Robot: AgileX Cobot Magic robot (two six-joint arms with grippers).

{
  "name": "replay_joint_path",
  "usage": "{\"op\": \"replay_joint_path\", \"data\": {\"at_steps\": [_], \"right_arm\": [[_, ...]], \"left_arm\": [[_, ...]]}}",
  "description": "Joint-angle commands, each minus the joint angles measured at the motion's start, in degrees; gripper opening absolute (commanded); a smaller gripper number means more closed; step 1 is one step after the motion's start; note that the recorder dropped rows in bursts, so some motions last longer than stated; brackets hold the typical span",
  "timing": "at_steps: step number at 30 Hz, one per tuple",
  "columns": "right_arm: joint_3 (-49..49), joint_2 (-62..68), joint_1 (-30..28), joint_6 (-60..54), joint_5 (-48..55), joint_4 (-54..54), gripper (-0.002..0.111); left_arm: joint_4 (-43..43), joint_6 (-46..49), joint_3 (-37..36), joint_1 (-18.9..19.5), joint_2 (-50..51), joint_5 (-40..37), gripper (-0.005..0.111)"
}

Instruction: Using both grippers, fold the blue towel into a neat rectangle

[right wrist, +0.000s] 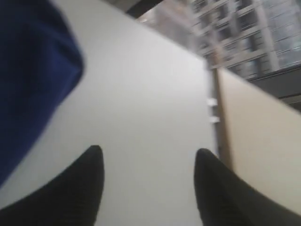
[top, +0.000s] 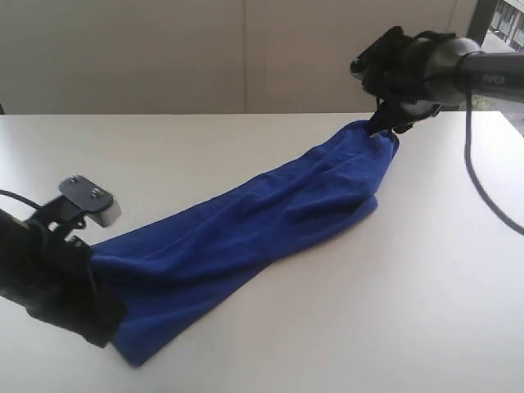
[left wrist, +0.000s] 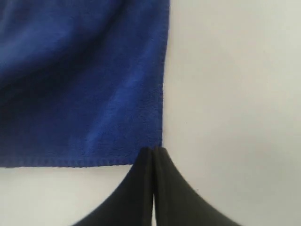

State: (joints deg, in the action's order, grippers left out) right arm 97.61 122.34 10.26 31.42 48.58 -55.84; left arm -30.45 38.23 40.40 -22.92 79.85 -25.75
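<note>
The blue towel (top: 246,221) lies bunched in a long diagonal band on the white table, from front left to back right. My left gripper (left wrist: 154,149) is shut, its tips pinched together on the towel's (left wrist: 80,80) hemmed corner, which is held up off the table. The left arm (top: 49,278) sits low at that front-left end. My right gripper (top: 385,127) hovers just above the towel's raised far end. In the right wrist view it (right wrist: 148,155) stands open with only bare table between its fingers. The towel (right wrist: 28,70) is off to one side of them.
The white table (top: 393,311) stretches around the towel. A pale wall (top: 164,49) runs behind it. The right arm's black cable (top: 483,188) hangs down over the table's right side. In the right wrist view the table's edge (right wrist: 211,94) is close by.
</note>
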Motion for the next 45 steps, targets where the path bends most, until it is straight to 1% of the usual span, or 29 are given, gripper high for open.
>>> {"op": "replay_joint_path", "data": {"at_steps": [1, 2, 3, 4, 7, 10, 14, 17, 21, 23, 26, 28, 32, 35, 37, 39, 40, 45], "right_arm": [[-0.67, -6.66, 0.08, -29.53, 2.67, 37.92, 0.020], [-2.01, -9.03, 0.08, -31.85, 4.13, 42.44, 0.009], [-3.69, -12.05, 0.08, -31.75, 4.24, 43.70, 0.000], [-6.52, -16.15, 0.08, -31.42, 3.82, 43.81, 0.000], [-15.20, -27.64, 0.08, -31.42, 0.87, 44.32, 0.000], [-23.11, -39.59, 0.08, -31.42, -1.99, 47.48, 0.000], [-27.49, -46.98, 0.08, -31.42, -1.99, 47.66, 0.000], [-30.21, -51.87, 0.08, -31.42, -1.99, 47.66, 0.000], [-32.38, -56.09, 0.08, -31.42, -1.99, 47.66, 0.000], [-33.27, -57.30, 0.08, -31.42, -1.99, 47.66, 0.000], [-34.44, -58.33, 0.08, -31.42, -1.99, 47.66, 0.000], [-35.11, -58.86, 0.08, -31.42, -1.88, 47.66, 0.000], [-35.90, -59.38, 0.08, -31.42, -2.12, 47.66, 0.000], [-36.12, -59.56, 0.08, -31.42, -2.23, 47.66, 0.000], [-36.12, -59.63, 0.08, -31.42, -2.05, 47.73, 0.000], [-36.12, -59.59, 0.08, -31.42, -1.94, 47.89, 0.000], [-36.12, -59.59, 0.08, -31.42, -1.94, 47.89, 0.000], [-36.12, -59.59, 0.08, -31.42, -2.61, 48.15, 0.000]], "left_arm": [[4.60, -2.48, 3.72, -4.02, 6.33, 3.03, 0.000], [5.28, -4.93, 4.65, -4.02, 7.63, 5.33, 0.000], [5.28, -6.05, 5.10, -4.02, 8.53, 7.15, 0.000], [5.18, -6.96, 5.07, -4.15, 9.59, 8.75, 0.000], [5.33, -6.96, 5.07, -5.41, 12.74, 6.66, 0.000], [5.72, -6.96, 5.07, -6.36, 15.59, 5.99, 0.000], [8.13, -6.96, 4.96, -6.36, 16.94, 2.57, 0.000], [9.96, -6.96, 4.96, -6.36, 17.02, -1.12, 0.000], [12.67, -7.08, 4.96, -6.36, 17.02, -9.18, 0.000], [14.66, -9.56, 4.96, -6.36, 17.02, -12.05, 0.000], [18.18, -14.47, 4.96, -6.36, 17.02, -15.69, 0.000], [20.36, -15.02, 4.96, -6.36, 17.02, -19.65, 0.000], [26.65, -18.01, 4.96, -6.36, 16.81, -30.66, 0.000], [28.66, -19.09, 4.74, -6.36, 16.59, -35.94, 0.000], [29.36, -19.09, 4.61, -6.36, 16.59, -37.61, 0.000], [29.69, -19.37, 4.61, -6.36, 15.76, -36.63, 0.000], [29.21, -19.54, 4.72, -6.36, 14.72, -34.67, 0.000], [25.14, -21.85, 5.59, -6.36, 6.31, -17.33, 0.000]]}}
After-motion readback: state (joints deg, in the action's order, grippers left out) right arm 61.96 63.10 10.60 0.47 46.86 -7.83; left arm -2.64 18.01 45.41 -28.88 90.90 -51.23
